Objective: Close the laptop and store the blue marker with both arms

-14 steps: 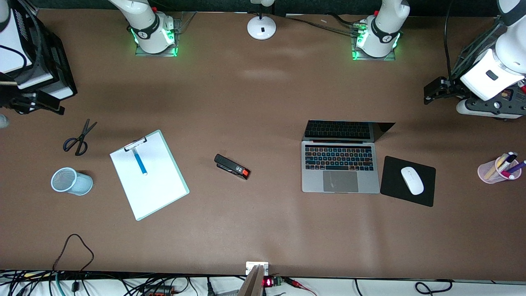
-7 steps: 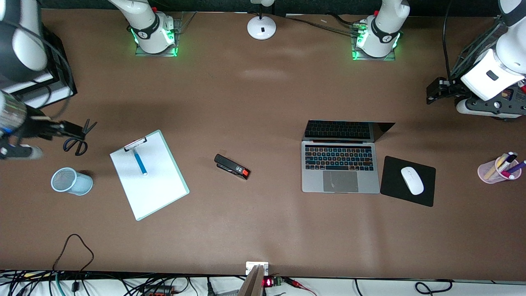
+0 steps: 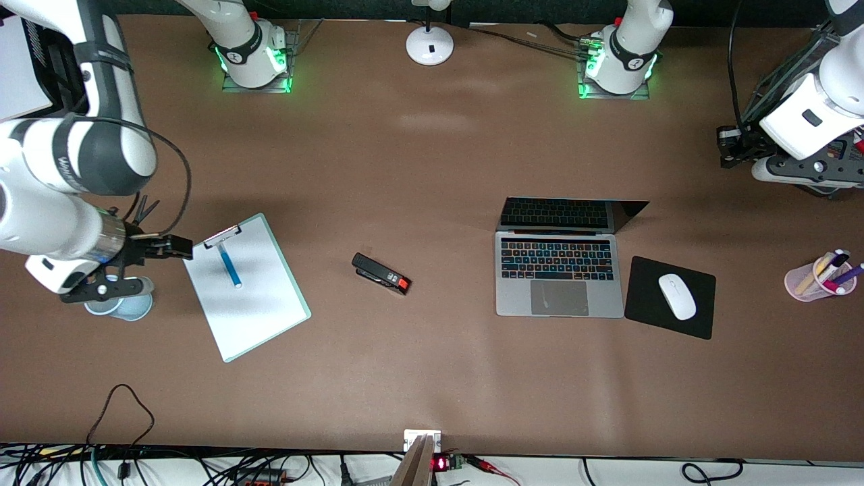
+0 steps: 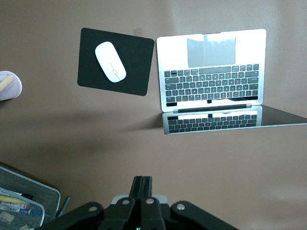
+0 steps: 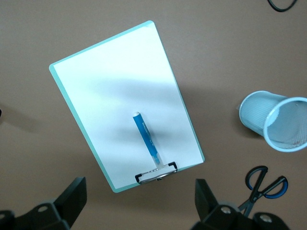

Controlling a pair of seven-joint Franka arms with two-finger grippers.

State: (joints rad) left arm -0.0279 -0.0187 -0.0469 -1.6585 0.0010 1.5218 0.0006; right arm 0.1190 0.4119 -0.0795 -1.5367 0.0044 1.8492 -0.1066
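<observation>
Two white jointed robot arms work above a brown table. The right gripper [image 3: 179, 246] hangs in the air over the table at the edge of a white clipboard with a pale green rim [image 3: 270, 317], close to its metal clip, and its black fingers [image 5: 71, 194] stand wide apart with nothing between them. Just past this pincer, a short bright-blue marker with a white end [image 3: 229, 264] lies flat on the clipboard, with its white end toward the clip. A pale blue mesh cup [image 3: 131, 307] lies on its side under the right wrist, and scissors with black and blue handles lie near it.

The left gripper [image 3: 723, 145] hovers over bare table at the left arm's end, its fingers [image 4: 142, 191] pressed together and holding nothing. Well apart from this pincer, toward the middle of the table, a slim silver-grey laptop with black keys [image 3: 559, 275] sits open with its screen raised. A white mouse [image 3: 676, 295] rests on a black mouse pad [image 3: 641, 310] just beside the laptop. A pink cup of pens [image 3: 820, 277] stands nearer the front camera than the left pincer
</observation>
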